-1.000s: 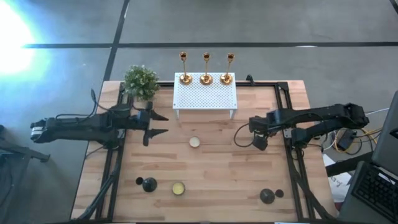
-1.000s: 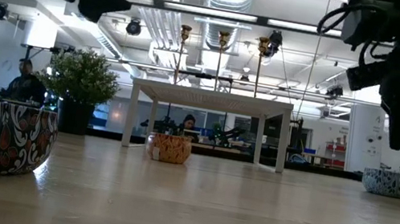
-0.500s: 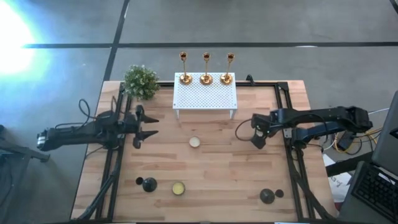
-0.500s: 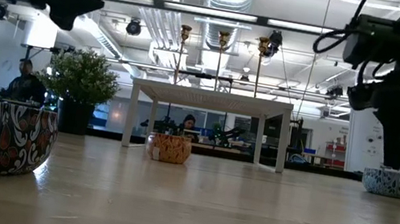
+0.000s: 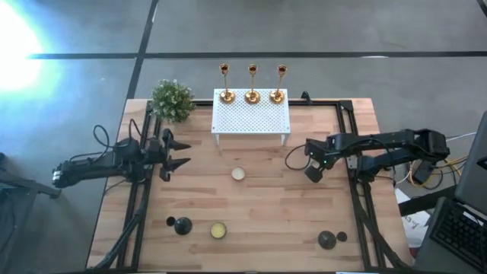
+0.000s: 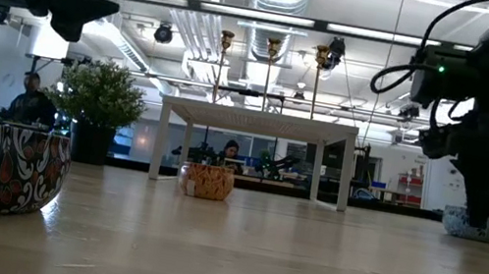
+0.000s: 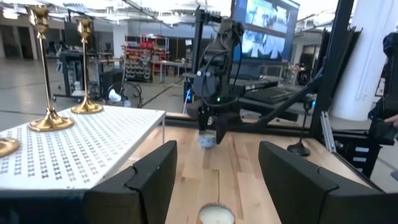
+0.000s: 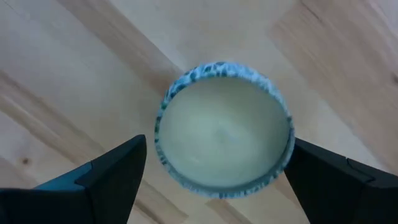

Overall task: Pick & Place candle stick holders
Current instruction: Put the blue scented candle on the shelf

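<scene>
Three gold candlesticks stand by their round bases on the white perforated rack at the table's far side; two of them show in the left wrist view. Two black dome-based holders stand near the front edge, one at the left and one at the right. My left gripper is open and empty, level, near the table's left edge. My right gripper points down, open, its fingers on either side of a blue-rimmed cream-filled tin without touching it; it also shows in the low view.
A potted plant stands at the far left corner. Two more candle tins sit on the table, one mid-table and one near the front. Black frame rails run along both sides. The mid-table tin stands between the arms.
My left gripper has drawn back toward the table's left edge, still open. My right gripper has gone down over the blue-rimmed tin, its fingers still open.
</scene>
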Tool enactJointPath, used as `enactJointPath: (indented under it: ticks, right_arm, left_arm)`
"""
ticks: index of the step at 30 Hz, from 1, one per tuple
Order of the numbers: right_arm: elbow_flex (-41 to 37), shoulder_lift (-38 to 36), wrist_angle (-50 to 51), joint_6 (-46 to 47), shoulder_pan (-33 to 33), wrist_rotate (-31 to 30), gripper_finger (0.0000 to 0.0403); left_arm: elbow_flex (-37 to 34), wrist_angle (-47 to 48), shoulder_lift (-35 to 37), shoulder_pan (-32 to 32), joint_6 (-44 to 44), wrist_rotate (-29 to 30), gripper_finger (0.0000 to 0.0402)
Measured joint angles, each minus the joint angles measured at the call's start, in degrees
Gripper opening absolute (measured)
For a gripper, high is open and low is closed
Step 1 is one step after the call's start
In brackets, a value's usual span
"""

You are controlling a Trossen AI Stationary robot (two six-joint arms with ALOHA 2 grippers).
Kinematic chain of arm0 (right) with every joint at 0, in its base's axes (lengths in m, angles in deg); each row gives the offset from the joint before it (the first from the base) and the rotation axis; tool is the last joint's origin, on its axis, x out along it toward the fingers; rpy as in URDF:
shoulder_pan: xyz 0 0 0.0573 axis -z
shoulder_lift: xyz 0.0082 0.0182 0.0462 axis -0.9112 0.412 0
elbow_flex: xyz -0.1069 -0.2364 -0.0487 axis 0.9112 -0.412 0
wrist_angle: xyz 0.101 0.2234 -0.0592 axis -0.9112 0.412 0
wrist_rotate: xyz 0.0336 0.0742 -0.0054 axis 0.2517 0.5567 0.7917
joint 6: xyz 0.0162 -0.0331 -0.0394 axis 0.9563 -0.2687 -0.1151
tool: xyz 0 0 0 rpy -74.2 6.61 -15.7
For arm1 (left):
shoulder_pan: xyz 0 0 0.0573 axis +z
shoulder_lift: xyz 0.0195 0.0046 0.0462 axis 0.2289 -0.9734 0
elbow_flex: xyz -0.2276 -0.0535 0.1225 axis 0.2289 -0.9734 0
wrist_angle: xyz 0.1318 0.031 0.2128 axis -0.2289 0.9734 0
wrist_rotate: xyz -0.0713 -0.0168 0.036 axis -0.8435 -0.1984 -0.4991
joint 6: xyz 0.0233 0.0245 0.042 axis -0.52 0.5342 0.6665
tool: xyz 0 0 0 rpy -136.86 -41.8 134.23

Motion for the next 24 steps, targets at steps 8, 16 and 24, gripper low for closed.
enactJointPath:
  ticks: [8,16,24]
  right_arm:
    - [-0.62,1.66,-7.57,-3.05,0.0,-0.08,0.0352]
    - [-0.86,3.79,-7.6,-3.1,0.0,-0.38,0.0348]
    - [-0.67,6.03,-7.33,-4.26,0.0,-0.62,0.0336]
  left_arm:
    - [0.0,-0.03,0.0,0.0,0.0,0.0,0.0232]
    - [0.0,0.03,0.0,0.0,-0.2,-0.02,0.0232]
    - [0.0,0.05,-0.02,0.0,-0.75,-0.02,0.0232]
